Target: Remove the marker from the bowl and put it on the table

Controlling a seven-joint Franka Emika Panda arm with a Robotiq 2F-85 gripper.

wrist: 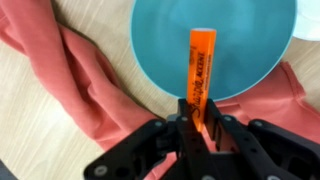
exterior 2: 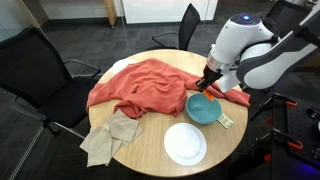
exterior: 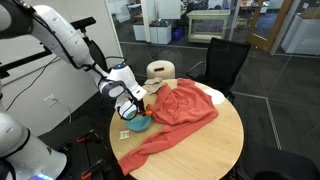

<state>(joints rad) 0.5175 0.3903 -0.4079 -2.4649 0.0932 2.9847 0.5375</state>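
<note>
Clamping one marker (wrist: 203,70) (orange) over one bowl (wrist: 160,45); jaws closed.

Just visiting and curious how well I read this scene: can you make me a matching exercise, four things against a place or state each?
Things: 1 marker; 2 bowl; 3 plate; 4 red cloth.
States: A white, near the table edge; B held in the gripper; C crumpled across the table; D teal, under the marker.
Pairs: 1-B; 2-D; 3-A; 4-C.
</note>
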